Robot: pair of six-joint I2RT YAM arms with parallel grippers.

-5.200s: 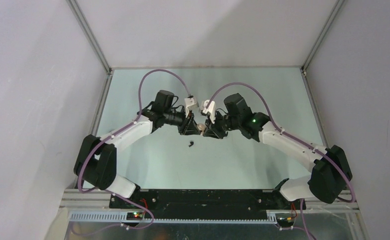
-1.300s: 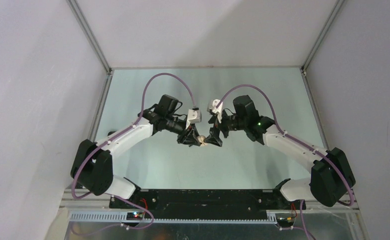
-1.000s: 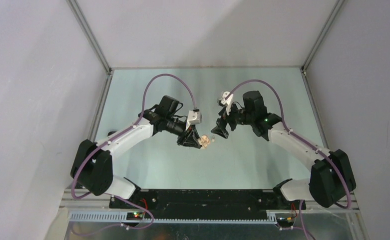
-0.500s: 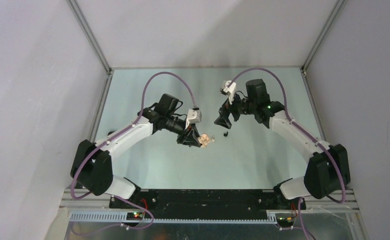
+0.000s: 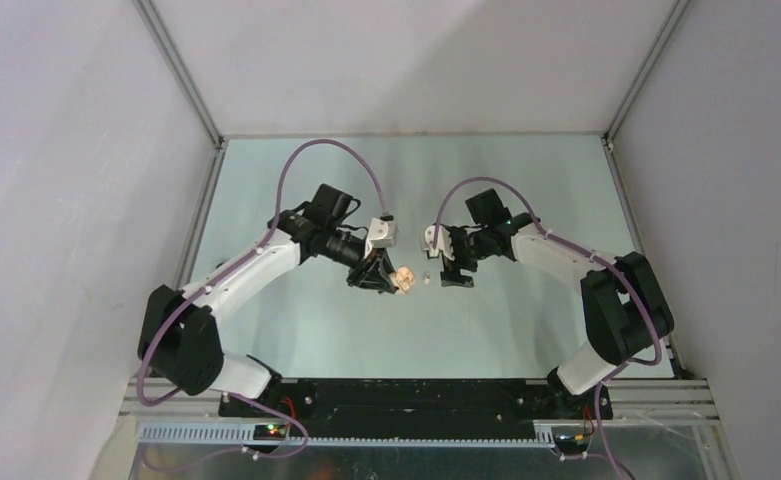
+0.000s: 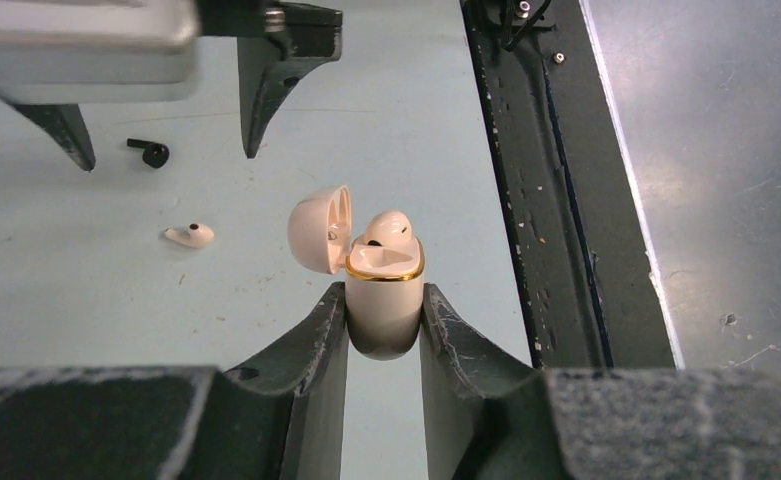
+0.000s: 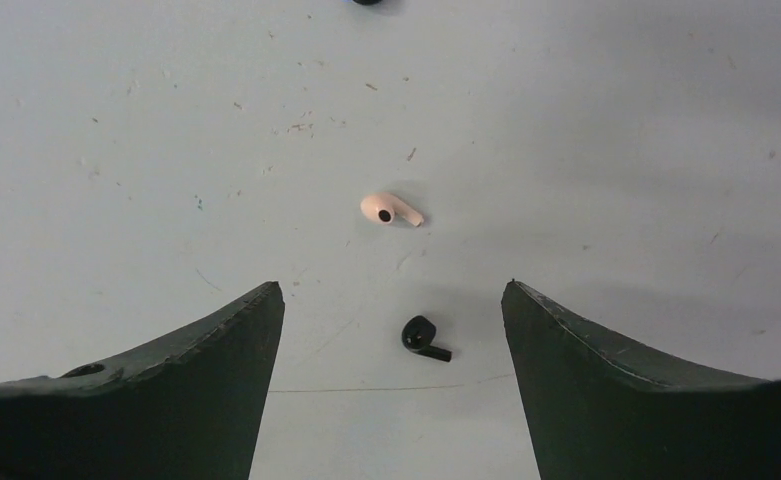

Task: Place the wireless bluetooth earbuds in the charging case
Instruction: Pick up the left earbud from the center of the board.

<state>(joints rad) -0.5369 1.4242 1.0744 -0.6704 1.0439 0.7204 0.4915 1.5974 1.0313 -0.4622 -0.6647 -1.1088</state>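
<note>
My left gripper is shut on the cream charging case, held upright with its lid flipped open to the left. One cream earbud sits in the case, poking out. In the top view the case hangs well above the table. A second cream earbud and a black earbud lie on the table. My right gripper hovers open over them, the black earbud between its fingers and not touched. In the top view the right gripper is just right of the case.
The pale green table is walled by grey panels at the left, right and back. A black base rail runs along the near edge. A small dark thing is cut off at the top of the right wrist view.
My right gripper has swung from the back of the table toward the case and come down over the black earbud, its jaws opening wide. The left gripper keeps hold of the case.
</note>
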